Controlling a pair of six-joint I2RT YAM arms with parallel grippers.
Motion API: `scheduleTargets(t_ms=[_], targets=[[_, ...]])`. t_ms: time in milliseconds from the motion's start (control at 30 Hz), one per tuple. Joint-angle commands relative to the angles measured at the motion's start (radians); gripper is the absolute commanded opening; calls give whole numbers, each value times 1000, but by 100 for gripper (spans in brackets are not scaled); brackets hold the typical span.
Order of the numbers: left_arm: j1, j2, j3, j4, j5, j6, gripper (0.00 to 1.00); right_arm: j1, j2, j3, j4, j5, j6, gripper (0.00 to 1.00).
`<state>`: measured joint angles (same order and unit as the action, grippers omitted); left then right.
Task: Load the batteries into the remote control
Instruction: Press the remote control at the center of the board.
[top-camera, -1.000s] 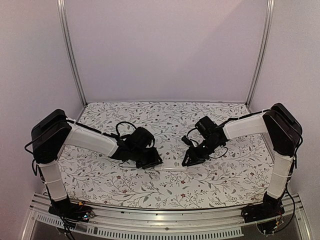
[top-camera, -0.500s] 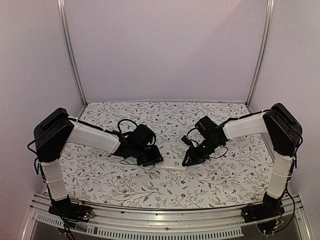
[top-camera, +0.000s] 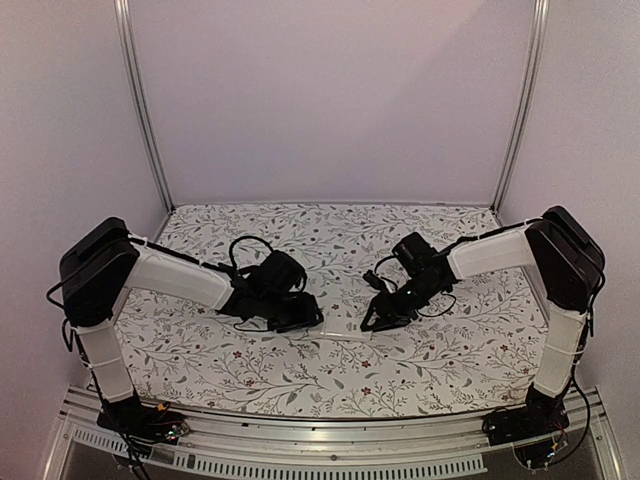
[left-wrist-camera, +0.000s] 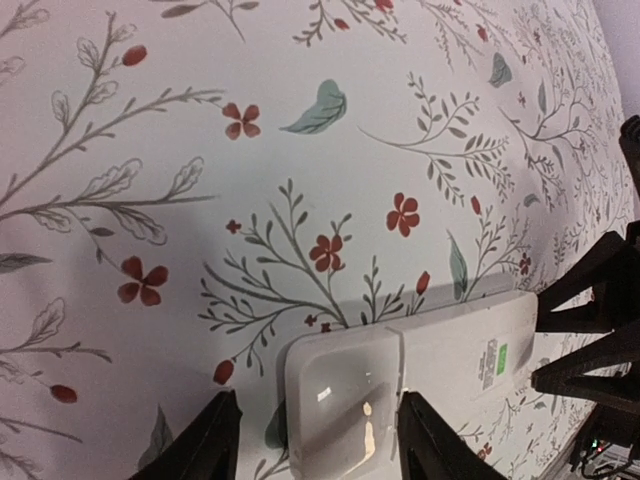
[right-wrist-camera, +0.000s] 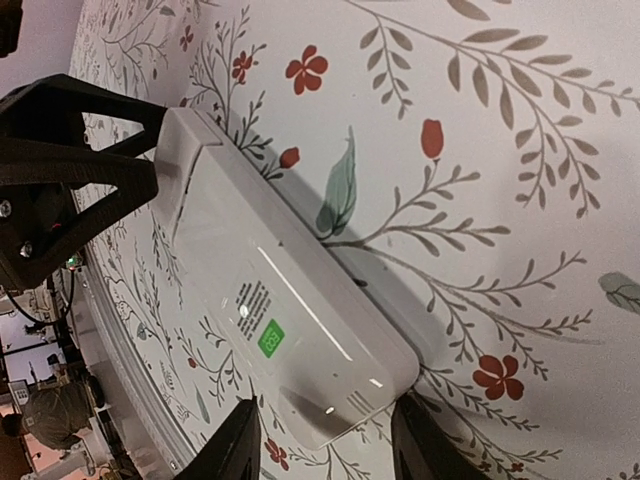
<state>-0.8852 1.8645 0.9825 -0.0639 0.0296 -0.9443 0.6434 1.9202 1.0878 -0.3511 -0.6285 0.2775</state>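
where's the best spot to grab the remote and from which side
Probably across the two long side edges of the remote control, near a short end, coming down from above: it lies flat, back up, and its narrow width suits a pinch.

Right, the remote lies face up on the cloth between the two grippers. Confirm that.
Not face up. The remote control lies back up: the right wrist view shows its printed label and green sticker, no buttons. It does lie on the cloth between the left gripper and the right gripper.
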Motion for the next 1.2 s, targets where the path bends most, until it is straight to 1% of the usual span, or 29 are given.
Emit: scheduleTargets(t_ms=[0,100,167,267,367,600,800,967,1167], targets=[[17,58,-67,-281,-91,43,56,-11,12,-36,-14,30,18,46],[17,41,-76,-265,-94,56,52,-14,-3,-52,-14,44,27,46],[13,35,-79,-250,-87,72,47,-15,-13,-64,-15,45,29,46],[5,36,-68,-235,-77,99,39,-14,-21,-69,-24,39,30,43],[-3,48,-54,-223,-59,112,34,-15,-21,-67,-27,27,27,40],[-29,64,-29,-209,-37,127,27,-13,-1,-59,3,-28,40,32],[-45,87,-19,-190,35,109,21,-1,20,-52,16,-43,45,25],[-61,108,-21,-155,84,100,14,9,38,-46,29,-50,47,17],[-84,120,-19,-121,146,96,11,16,68,-19,61,-74,64,10]])
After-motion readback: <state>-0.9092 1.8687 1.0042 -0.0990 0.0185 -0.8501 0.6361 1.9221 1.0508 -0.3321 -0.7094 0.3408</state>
